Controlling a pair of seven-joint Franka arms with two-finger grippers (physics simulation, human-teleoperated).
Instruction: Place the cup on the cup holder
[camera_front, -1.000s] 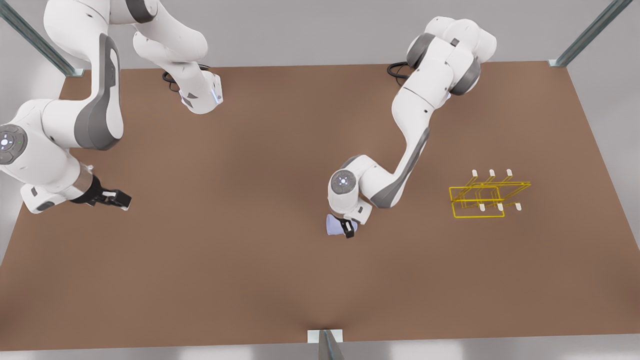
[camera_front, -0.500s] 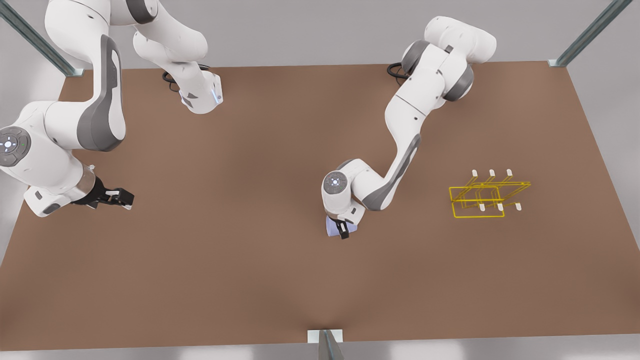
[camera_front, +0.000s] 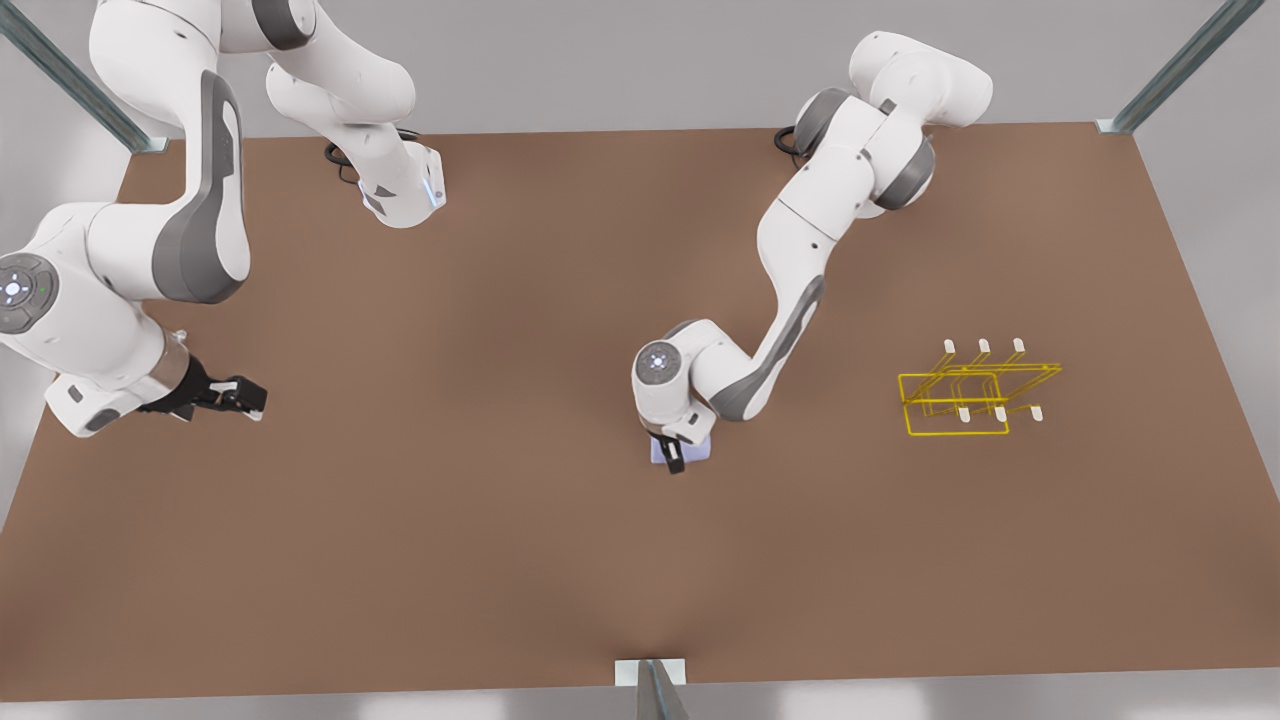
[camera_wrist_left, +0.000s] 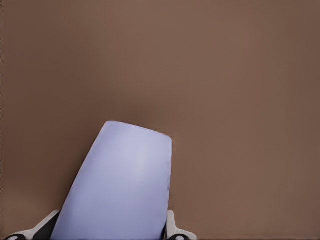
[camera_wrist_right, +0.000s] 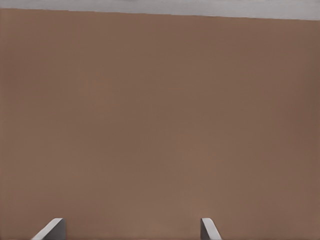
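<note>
Lavender and matte, your cup sits near the brown table's centre, clamped between the left gripper's fingers. At three o'clock from it, well apart, stands the thin yellow wire cup holder with white-tipped pegs. At nine o'clock your right gripper waits, fingers spread.

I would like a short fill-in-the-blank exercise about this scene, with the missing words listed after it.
1. The left gripper is closed around the ____.
2. The right gripper waits near the front view's ____ edge, fingers apart.
3. The cup holder has a wire frame coloured ____.
4. The cup holder's pegs carry ____ cups.

Missing words: cup; left; yellow; no
</note>
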